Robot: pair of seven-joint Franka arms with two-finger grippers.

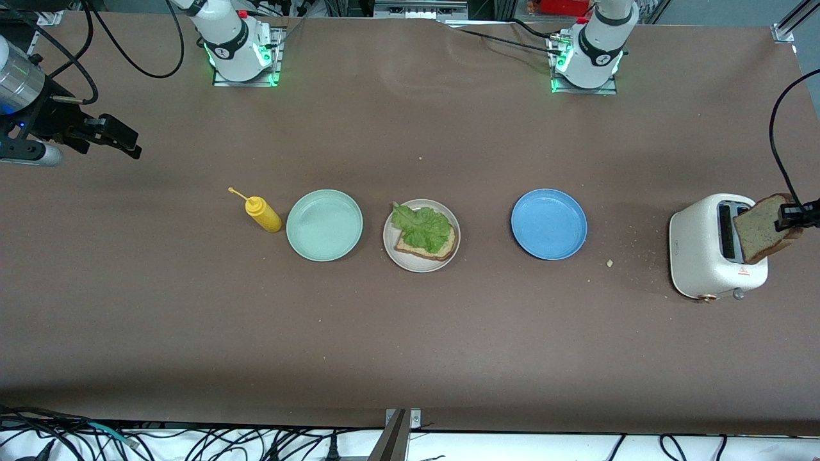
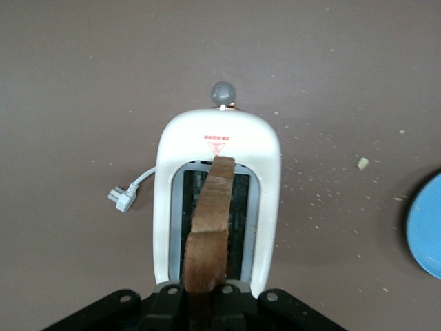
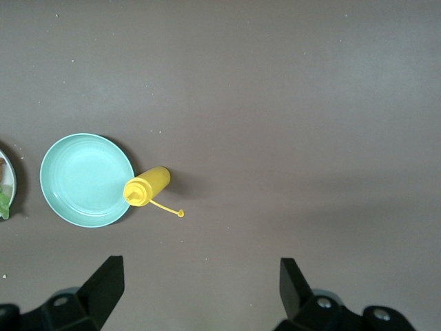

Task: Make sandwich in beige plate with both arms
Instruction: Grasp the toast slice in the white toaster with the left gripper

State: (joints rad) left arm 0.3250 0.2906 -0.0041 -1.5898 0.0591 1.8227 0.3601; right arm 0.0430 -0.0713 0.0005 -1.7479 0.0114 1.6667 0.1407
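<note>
While the left hand (image 2: 204,293) grips a bread slice (image 1: 763,227) by one crust edge, the slice hangs just above the toaster (image 1: 711,246) slot, its lower part seemingly close to the slot walls. Bread like this is likely light, soft and crumbly; crumbs already dot the desk (image 1: 410,333) near the toaster, so a pinch at the crust seems wiser than one on the middle. Out from this hand toward the desk's middle lies the blue plate (image 1: 548,223), then the beige plate (image 1: 448,256) with a bottom slice (image 1: 442,248) and a ruffled lettuce leaf (image 1: 423,227) on it; the leaf is limp and may shift under the top slice. Open desk lies between toaster and beige plate, save the blue plate. Waiting with fingers spread wide, the right hand (image 3: 200,286) hangs over bare desk, the mustard bottle (image 3: 147,186) and mint-green plate (image 3: 86,180) lying between it and the beige plate.
</note>
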